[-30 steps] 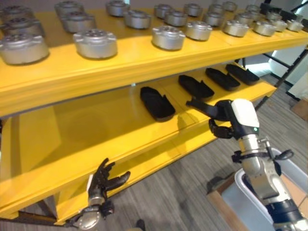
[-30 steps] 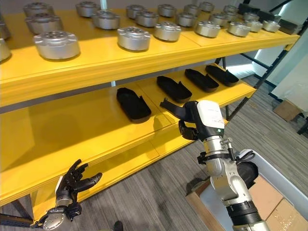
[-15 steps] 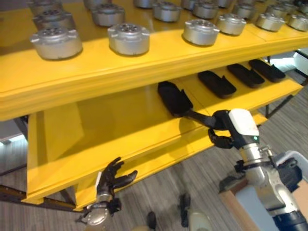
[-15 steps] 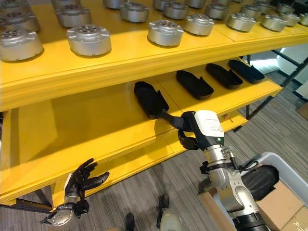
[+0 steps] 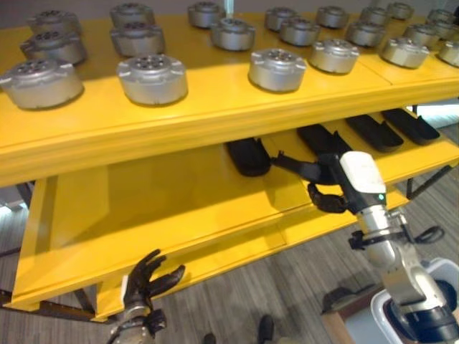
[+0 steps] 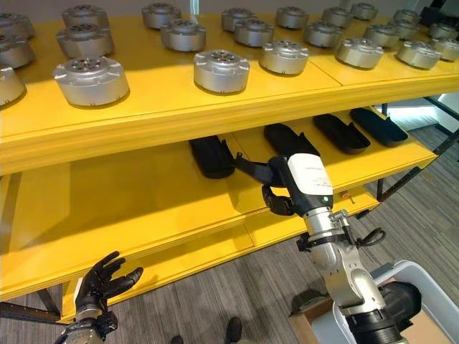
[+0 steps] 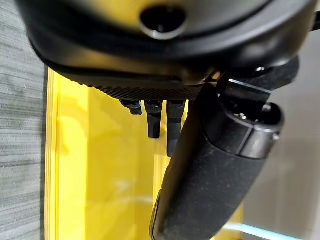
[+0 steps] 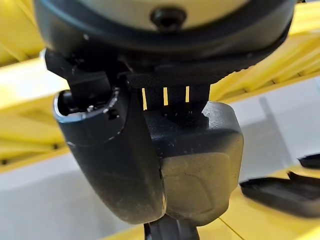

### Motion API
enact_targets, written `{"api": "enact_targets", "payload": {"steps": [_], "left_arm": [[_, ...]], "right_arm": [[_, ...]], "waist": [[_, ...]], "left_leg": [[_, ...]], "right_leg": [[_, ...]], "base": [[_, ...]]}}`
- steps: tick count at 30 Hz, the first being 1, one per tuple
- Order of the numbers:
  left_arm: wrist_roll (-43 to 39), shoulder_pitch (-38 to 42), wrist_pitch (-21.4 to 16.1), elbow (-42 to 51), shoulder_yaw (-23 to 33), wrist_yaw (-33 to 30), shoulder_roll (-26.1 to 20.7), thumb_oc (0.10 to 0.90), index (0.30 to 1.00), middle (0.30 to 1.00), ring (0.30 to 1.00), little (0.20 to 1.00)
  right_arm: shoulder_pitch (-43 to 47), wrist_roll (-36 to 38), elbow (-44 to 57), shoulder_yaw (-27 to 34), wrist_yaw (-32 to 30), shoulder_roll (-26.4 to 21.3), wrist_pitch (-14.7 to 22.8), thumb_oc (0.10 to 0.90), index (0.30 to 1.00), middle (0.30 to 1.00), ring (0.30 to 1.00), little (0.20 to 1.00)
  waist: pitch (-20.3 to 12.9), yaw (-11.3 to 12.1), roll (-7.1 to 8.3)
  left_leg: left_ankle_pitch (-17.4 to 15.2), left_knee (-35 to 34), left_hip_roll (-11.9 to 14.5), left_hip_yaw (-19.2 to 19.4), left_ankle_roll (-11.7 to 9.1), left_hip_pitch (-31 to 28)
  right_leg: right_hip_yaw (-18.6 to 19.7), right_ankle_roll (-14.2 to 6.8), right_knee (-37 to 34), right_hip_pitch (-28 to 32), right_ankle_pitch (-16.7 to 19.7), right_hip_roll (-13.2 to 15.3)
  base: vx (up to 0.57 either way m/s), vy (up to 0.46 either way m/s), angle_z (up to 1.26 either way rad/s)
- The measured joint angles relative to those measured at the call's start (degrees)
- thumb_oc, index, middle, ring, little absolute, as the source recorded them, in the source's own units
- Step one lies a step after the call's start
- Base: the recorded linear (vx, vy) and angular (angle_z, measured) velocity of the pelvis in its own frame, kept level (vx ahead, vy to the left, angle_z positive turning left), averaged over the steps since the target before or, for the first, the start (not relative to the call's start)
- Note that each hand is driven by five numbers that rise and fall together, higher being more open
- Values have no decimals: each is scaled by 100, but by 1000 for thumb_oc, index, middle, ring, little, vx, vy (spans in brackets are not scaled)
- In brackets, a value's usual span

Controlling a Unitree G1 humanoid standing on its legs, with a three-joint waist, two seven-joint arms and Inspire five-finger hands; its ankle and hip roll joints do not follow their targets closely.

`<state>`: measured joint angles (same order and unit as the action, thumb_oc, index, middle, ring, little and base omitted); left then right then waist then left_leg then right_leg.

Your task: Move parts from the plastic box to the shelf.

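A black part (image 6: pixel 252 170), long and flat, is being held by the right hand (image 6: pixel 287 190), whose fingers are curling around its near end. The part is extending over the front of the yellow shelf's (image 5: pixel 179 208) middle level, its far tip lying just beside another black part (image 5: pixel 248 155) resting on that level. Three more black parts (image 6: pixel 337 133) are lying in a row further to the right on the same level. The upper level is carrying rows of round silver metal parts (image 5: pixel 153 78), standing apart from one another. The left hand (image 5: pixel 145 281) is hanging low in front of the shelf's bottom edge, above the grey floor (image 6: pixel 237 294), its fingers spread and relaxed, grasping nothing. A plastic box (image 6: pixel 430 287) is showing beside the right arm at lower right.
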<state>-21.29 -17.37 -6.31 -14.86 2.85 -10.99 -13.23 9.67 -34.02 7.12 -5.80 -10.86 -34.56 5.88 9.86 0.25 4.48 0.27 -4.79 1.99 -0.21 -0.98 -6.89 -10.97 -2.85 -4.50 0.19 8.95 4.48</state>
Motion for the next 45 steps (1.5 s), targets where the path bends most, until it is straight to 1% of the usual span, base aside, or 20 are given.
{"api": "enact_targets", "payload": {"steps": [4,9,13,21,28,31,32,33,34,35,36,37,38,39,40,41,42,43,44,45], "left_arm": [[-37,23,0,10,-109,1,0,900,1000,1000,1000,1000],[-53,18,4,17,-156,-2,6,900,1000,1000,1000,1000],[-55,46,3,21,-219,-1,13,900,1000,1000,1000,1000],[-102,55,1,24,-211,-121,52,900,1000,1000,1000,1000],[-116,205,1,19,-331,-97,77,900,1000,1000,1000,1000],[-317,338,-10,-27,-407,-85,121,900,1000,1000,1000,1000],[-320,443,-10,-66,-461,-82,117,900,1000,1000,1000,1000],[-321,513,-9,-97,-512,-83,125,900,1000,1000,1000,1000],[-325,573,-26,-150,-594,-79,113,900,1000,1000,1000,1000],[-326,671,-28,-241,-677,-77,120,900,1000,1000,1000,1000],[-404,941,-23,-307,-851,-65,108,900,1000,1000,1000,1000],[-496,1006,-24,-285,-835,-38,68,900,1000,1000,1000,1000],[-535,990,-26,-273,-785,-51,-20,900,1000,1000,1000,1000],[-537,981,-9,-284,-772,-81,-113,900,1000,1000,1000,1000],[-537,952,-8,-284,-764,-88,-143,900,1000,1000,1000,1000],[-536,917,-6,-284,-761,-89,-140,900,1000,1000,1000,1000],[-537,865,-5,-284,-767,-88,-137,900,1000,1000,1000,1000],[-538,860,1,-285,-780,-78,-132,900,1000,1000,1000,1000],[-537,874,7,-290,-791,-61,-128,900,1000,1000,1000,1000],[-537,892,5,-253,-816,-56,-160,900,1000,1000,1000,1000]], "right_arm": [[201,49,74,-5,0,0,22,400,300,300,300,300],[457,44,426,-37,3,-1,165,400,300,300,300,300],[517,45,426,-200,31,-30,179,400,300,300,300,300],[850,126,411,-730,34,-3,218,400,300,300,300,300],[932,546,133,-1142,27,178,234,400,300,300,300,300],[933,642,3,-1177,4,271,249,400,300,300,300,300],[933,725,-43,-1186,-38,252,252,400,300,300,300,300],[958,723,-94,-1187,-37,244,243,400,300,300,300,300],[987,723,-179,-1193,-50,253,224,400,300,300,300,300],[1004,724,-249,-1192,-107,224,213,400,300,300,300,300],[1098,719,-334,-1216,-138,139,117,400,300,300,300,300],[1207,718,-426,-1220,-140,246,71,400,300,300,300,300],[1362,719,-568,-1290,-140,449,-7,400,300,300,300,300],[1462,720,-603,-1354,-140,533,-71,400,300,300,300,300],[1530,719,-595,-1396,-141,538,-67,400,300,300,300,300],[1593,722,-569,-1395,-157,554,-64,400,300,300,300,300],[1693,723,-580,-1398,-167,595,-67,400,300,300,300,300],[1761,721,-583,-1394,-176,591,-66,400,300,300,300,300],[1785,721,-581,-1365,-204,576,-78,400,300,300,300,300],[1780,721,-575,-1358,-247,549,-107,400,300,300,300,300]], "waist": [[-173,10,43],[-203,45,63],[-225,157,96],[-235,165,111],[-281,168,201],[-285,253,209],[-278,263,207],[-272,272,194],[-242,332,146],[-195,329,103],[-80,267,9],[54,315,48],[128,387,131],[188,465,188],[206,489,195],[234,499,153],[289,501,62],[359,479,-62],[393,424,-152],[399,400,-165]], "left_leg": [[23,2,6,8,11,104],[72,4,-1,7,47,90],[66,2,-1,-10,47,107],[40,0,10,-66,-6,131],[68,51,79,-364,-35,242],[65,240,127,-591,-55,431],[36,464,126,-671,-124,604],[-57,659,128,-762,-127,741],[35,846,92,-812,-268,902],[87,1000,71,-797,-337,1061],[44,1079,269,-361,-377,1341],[28,1290,453,-121,-354,1443],[23,1390,712,-155,-368,1488],[26,1405,961,-175,-479,1443],[19,1364,1134,-184,-495,1421],[43,1242,1257,-273,-539,1346],[90,1012,1323,-479,-612,1126],[73,935,1418,-401,-606,944],[27,998,1460,-149,-565,894],[-56,867,1455,-58,-858,844]], "right_leg": [[-51,-3,36,-125,-3,19],[-57,-11,39,-99,15,28],[-69,-8,26,-75,13,29],[-93,18,-3,-57,28,19],[-408,56,-34,22,-28,-29],[-618,109,-32,40,-64,-79],[-737,125,-35,30,-76,-75],[-852,154,-33,32,-95,-79],[-964,182,14,26,-113,-109],[-1068,178,69,25,-162,-121],[-1510,361,69,28,-240,-8],[-1610,434,53,25,-276,29],[-1615,447,51,13,-284,44],[-1598,454,71,-15,-292,43],[-1593,446,145,-82,-294,87],[-1576,413,221,-126,-297,125],[-1494,362,327,-163,-297,138],[-1498,258,440,-176,-306,161],[-1543,171,545,-186,-309,202],[-1561,96,739,-265,-310,276]], "base": [[3,-29,9],[-2,-3,1],[-2,-1,1],[-4,-25,1],[4,-79,22],[-65,-102,38],[-83,-34,46],[-114,-44,55],[-87,-35,67],[26,16,136],[105,73,139],[115,71,112],[87,81,28],[87,97,10],[113,169,9],[133,242,7],[131,243,4],[103,179,11],[66,144,22],[45,163,25]]}}
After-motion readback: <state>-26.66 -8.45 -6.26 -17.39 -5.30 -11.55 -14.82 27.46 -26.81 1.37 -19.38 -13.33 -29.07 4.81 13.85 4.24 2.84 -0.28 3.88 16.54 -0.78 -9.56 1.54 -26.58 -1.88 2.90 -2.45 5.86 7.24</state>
